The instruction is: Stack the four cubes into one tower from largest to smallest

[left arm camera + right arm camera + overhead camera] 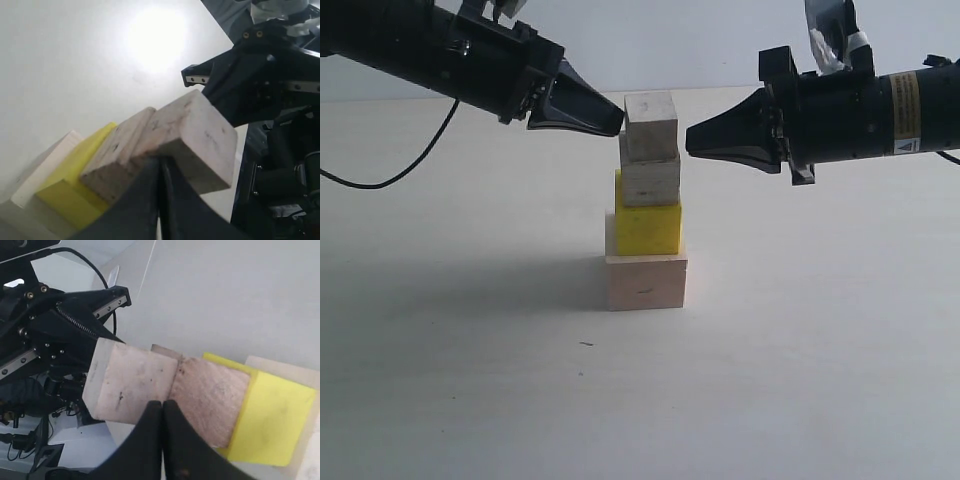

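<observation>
The four cubes stand as one tower in the middle of the table. The largest pale wood cube [647,282] is at the bottom, with the yellow cube [648,225] on it. Above come the medium pale cube [651,180] and the smallest pale cube [651,125] on top. My left gripper [618,122] is shut, its tip against the top cube's left side. My right gripper [690,137] is shut too, its tip just off the top cube's right side. In the wrist views the shut tips [160,162] [162,404] point at the top cube [200,135] [132,382].
The pale table [800,380] spreads around the tower with a shadow to its left. A black cable [390,180] loops down from the left arm. Each arm's black body fills the other's wrist view beyond the tower.
</observation>
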